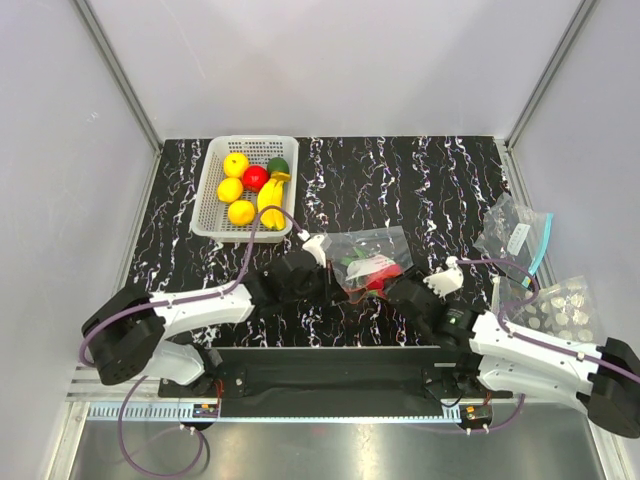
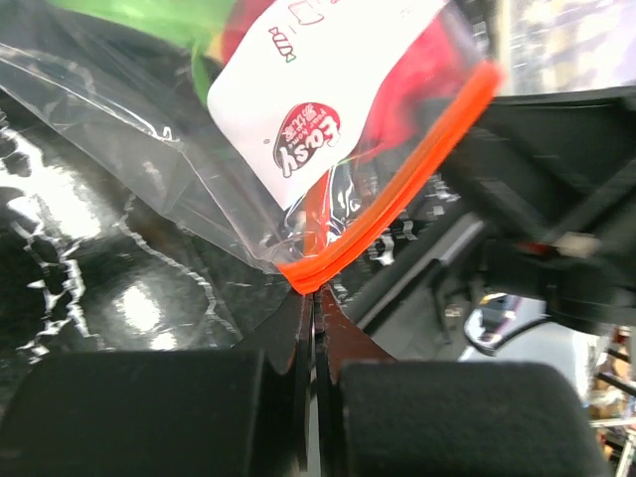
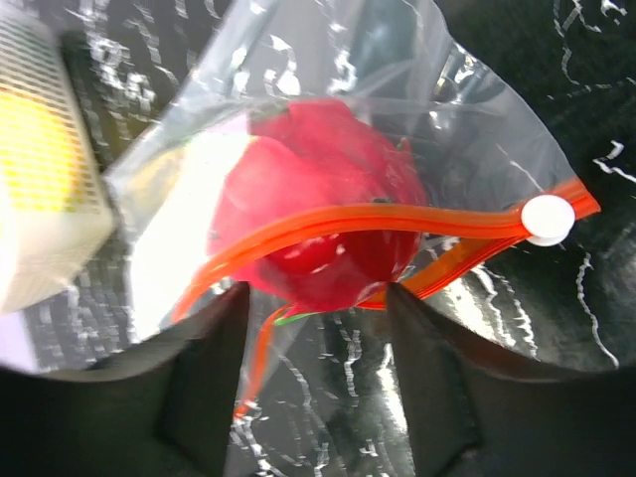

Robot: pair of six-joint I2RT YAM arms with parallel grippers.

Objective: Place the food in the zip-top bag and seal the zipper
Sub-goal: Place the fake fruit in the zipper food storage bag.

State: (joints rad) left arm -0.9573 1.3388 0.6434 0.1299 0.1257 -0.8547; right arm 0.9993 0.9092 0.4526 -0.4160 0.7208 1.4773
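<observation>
The left gripper [image 2: 314, 310] pinches the corner of the clear bag [image 2: 149, 129], right on the orange zipper [image 2: 417, 169]. A white label [image 2: 318, 79], a red fruit [image 2: 422, 79] and green leaves [image 2: 149, 15] show through the bag.

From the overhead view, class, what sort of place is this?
Probably a robotics lab cell: plain panel walls around a marbled table, two arms bolted at its edge, toy fruit in a basket.

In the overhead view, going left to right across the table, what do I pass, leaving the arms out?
First the basket, then the zip-top bag, then the teal-edged bag, and last the bubbled sheet.
</observation>
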